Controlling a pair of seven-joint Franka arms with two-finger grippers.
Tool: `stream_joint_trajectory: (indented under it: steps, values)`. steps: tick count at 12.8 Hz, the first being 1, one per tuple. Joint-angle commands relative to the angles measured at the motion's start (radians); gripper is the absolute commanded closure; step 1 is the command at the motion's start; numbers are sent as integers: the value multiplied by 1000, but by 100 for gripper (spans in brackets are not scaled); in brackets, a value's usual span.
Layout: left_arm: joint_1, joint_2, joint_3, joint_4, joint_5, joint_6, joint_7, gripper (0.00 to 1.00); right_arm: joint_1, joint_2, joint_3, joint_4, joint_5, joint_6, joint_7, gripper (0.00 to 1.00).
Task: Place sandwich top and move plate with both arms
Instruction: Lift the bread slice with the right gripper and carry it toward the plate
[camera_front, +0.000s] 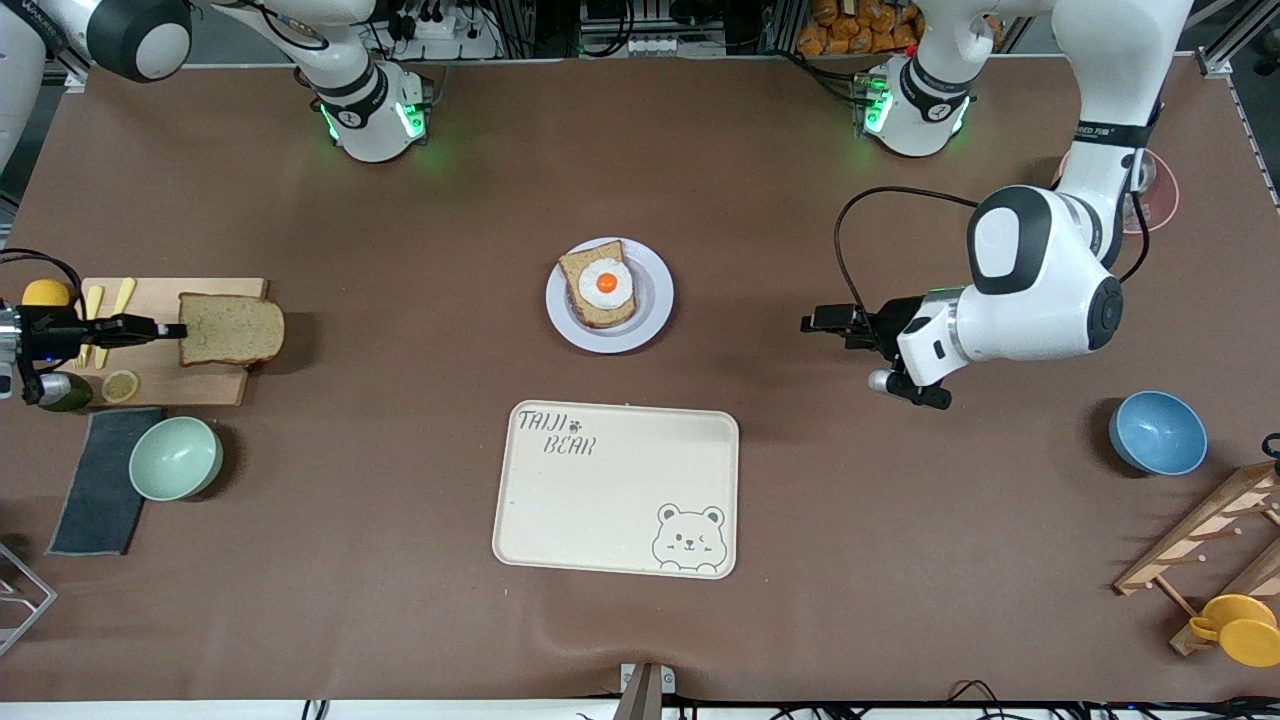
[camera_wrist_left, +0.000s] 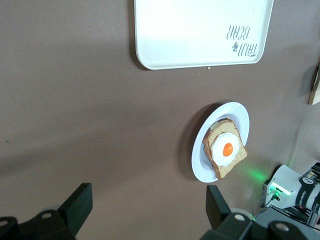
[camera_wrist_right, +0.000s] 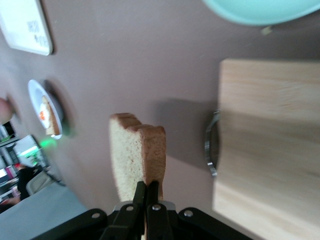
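Brown table covering fills the front view: the right gripper (camera_front: 172, 330) pinches the sandwich top (camera_front: 232, 329) over the cutting board (camera_front: 170, 300), well apart from the plate (camera_front: 655, 300) with its egg slice (camera_front: 600, 285) at mid-table. In the left wrist view the left gripper (camera_wrist_left: 150, 210) waits with fingers spread above bare table near that plate. In the right wrist view the grip catches only the crust edge, so I would carry the slice slowly and level, and square it over the egg before letting go.

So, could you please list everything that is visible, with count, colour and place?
sandwich top: one, brown, in the right gripper over the cutting board's edge
cutting board: one, wooden, at the right arm's end
plate: one, pale lavender-white, mid-table, holding egg bread
tray: one, cream, nearer the camera than the plate
green bowl: one, beside the board
blue bowl: one, at the left arm's end
right gripper: fingers shut on the slice
left gripper: open, above bare table
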Motion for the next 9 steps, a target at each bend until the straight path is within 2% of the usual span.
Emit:
stream_joint_trajectory:
  steps: [1,3,5,9]
  values:
    - [-3,16,-1,1,-55,19,57,0,8,-14,53,1,9,-41,49,100]
    - [3,16,-1,-6,-110,19,109,0,10,-61,133,-15,6,-36,152,100]
    - [8,29,-1,-6,-118,19,157,0,10,-135,240,-47,-2,-24,319,100]
    - [-3,24,-4,-29,-149,20,183,0,8,-287,466,-170,-2,134,520,100]
